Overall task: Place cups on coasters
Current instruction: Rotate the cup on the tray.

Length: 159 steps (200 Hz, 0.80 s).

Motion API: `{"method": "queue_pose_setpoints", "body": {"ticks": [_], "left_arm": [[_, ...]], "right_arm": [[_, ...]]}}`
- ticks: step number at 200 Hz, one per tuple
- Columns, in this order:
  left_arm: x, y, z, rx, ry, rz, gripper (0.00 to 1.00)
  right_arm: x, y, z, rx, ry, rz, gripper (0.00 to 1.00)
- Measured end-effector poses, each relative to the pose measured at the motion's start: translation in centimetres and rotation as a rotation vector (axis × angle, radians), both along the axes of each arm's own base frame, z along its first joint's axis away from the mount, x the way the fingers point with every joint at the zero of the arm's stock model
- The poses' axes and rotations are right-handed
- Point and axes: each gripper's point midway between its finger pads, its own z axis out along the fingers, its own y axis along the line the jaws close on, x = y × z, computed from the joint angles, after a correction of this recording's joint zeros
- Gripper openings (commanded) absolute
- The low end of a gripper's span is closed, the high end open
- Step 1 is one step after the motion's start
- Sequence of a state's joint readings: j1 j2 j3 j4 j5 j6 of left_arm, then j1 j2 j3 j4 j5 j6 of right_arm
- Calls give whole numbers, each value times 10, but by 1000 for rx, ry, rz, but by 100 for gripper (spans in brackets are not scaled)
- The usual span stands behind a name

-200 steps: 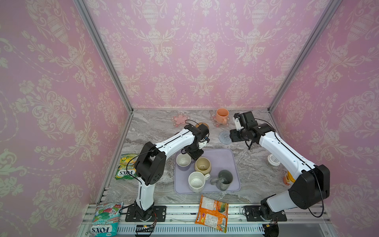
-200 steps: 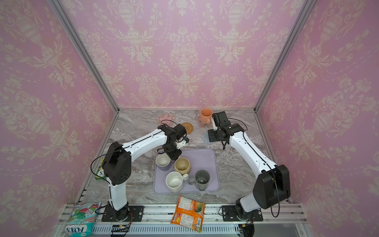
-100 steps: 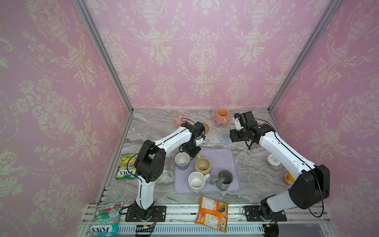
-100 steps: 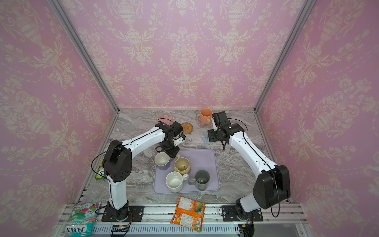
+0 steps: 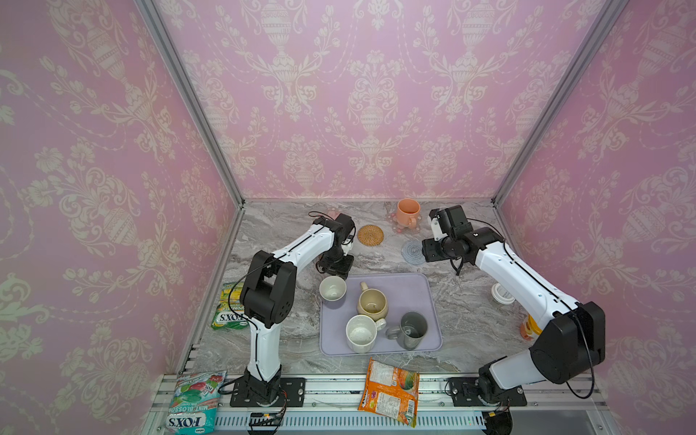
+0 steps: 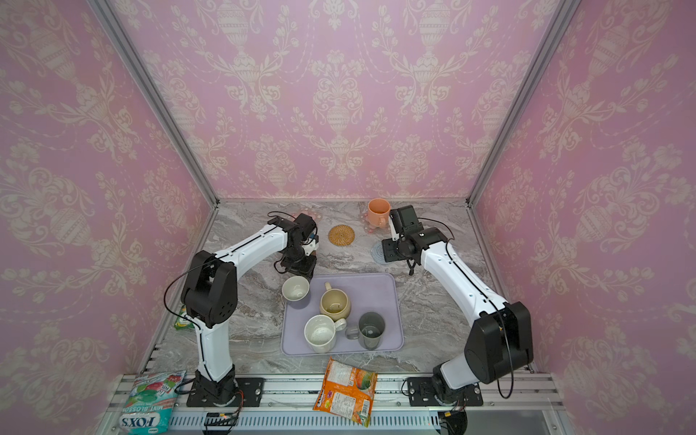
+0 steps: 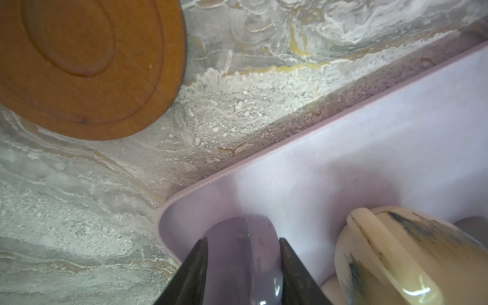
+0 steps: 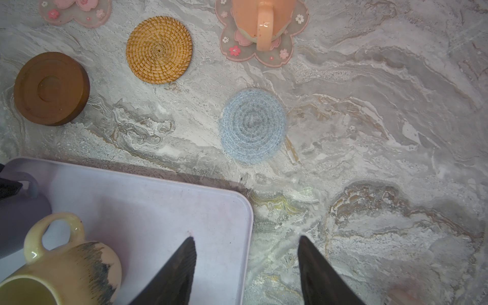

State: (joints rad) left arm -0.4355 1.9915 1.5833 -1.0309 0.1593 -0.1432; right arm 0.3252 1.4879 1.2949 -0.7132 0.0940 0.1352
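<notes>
**Lavender mug gripped at tray corner**

Pink-papered walls [image 5: 373,113], marble worktop [image 5: 470,297]. On the left gripper [image 7: 243,239], the fingers [image 7: 194,272] pinch the handle of the lavender mug [image 5: 332,288] at the far left corner of the lavender tray [image 5: 410,293]; cannot tell if it is lifted. The right gripper [image 8: 247,237] hovers near the tray's far right corner, fingers spread.

On the tray: beige mug [image 5: 372,303], speckled white mug [image 5: 360,333], dark grey mug [image 5: 412,329].

Beyond the tray's far edge: peach-orange mug [image 8: 264,23] on a pink flower coaster [image 8: 286,51]; wooden disc [image 8: 51,88], rattan disc [image 8: 159,49], grey-blue disc [image 8: 253,125], second flower coaster [image 8: 75,10] uncovered.
</notes>
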Motion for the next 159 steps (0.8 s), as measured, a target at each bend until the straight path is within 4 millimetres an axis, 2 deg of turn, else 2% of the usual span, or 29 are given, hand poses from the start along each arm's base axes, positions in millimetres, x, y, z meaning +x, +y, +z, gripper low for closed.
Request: {"method": "queue_pose_setpoints", "body": {"ticks": [37, 108, 159], "left_arm": [[0, 20, -10, -20, 32, 124, 47], [-12, 36, 5, -32, 7, 178, 48], [-31, 57, 1, -11, 30, 214, 49]], "right_arm": [[-1, 0, -2, -2, 5, 0, 63], [-2, 0, -4, 1, 9, -4, 63], [-2, 1, -4, 9, 11, -13, 63]]}}
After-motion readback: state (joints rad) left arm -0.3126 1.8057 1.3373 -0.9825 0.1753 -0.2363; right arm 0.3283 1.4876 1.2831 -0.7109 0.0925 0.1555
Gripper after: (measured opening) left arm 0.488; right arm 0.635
